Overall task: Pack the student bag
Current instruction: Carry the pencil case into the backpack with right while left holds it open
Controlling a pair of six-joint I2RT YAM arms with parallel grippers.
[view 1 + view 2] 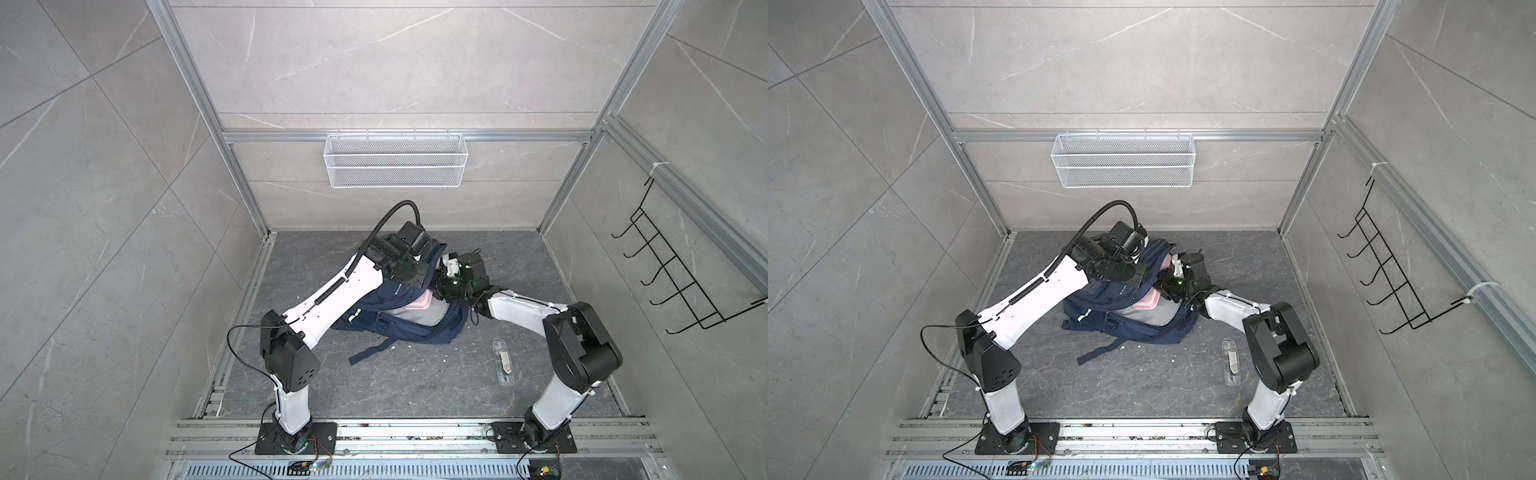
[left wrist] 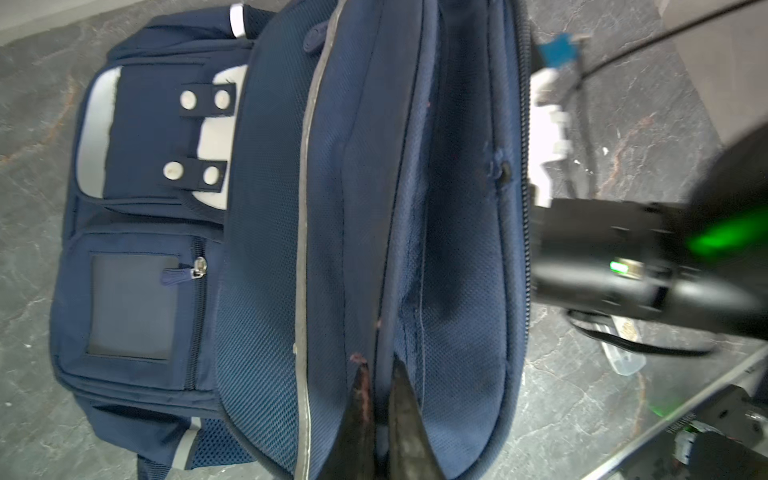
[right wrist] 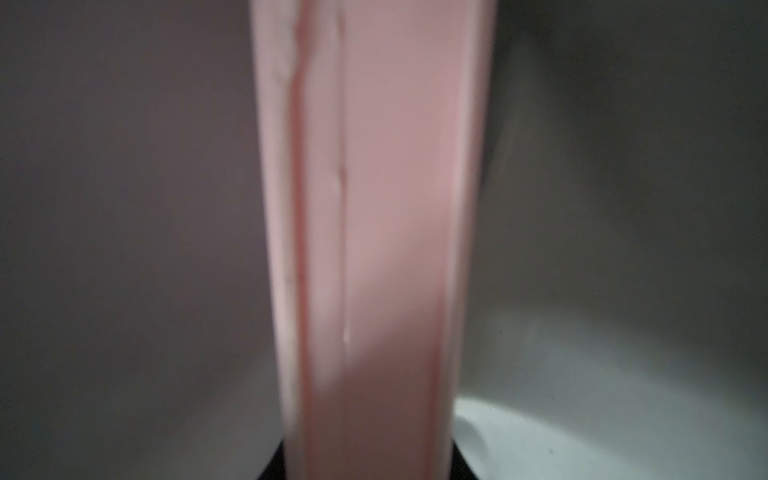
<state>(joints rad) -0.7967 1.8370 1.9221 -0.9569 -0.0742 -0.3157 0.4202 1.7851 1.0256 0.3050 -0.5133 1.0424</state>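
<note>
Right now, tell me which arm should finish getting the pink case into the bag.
Right. The right gripper holds the pink case partway inside the grey-lined opening of the student bag, while the left gripper is shut on its flap, holding it open.

The student bag point(image 1: 399, 328) lies on the worktop point(image 1: 374, 390) under the left pincer point(image 2: 378, 365), which has a fold of the bag's upper flap between its fingers. Just right of it, the right pincer point(image 1: 438, 291) reaches into the bag's mouth, and the oblong case point(image 1: 417, 305) it grips runs on from it inside the bag. A flat packet point(image 1: 503, 361) lies on the worktop, nearer the arm bases than the right pincer and well apart from it. A wire basket point(image 1: 395, 160) hangs on the wall behind both pincers.
</note>
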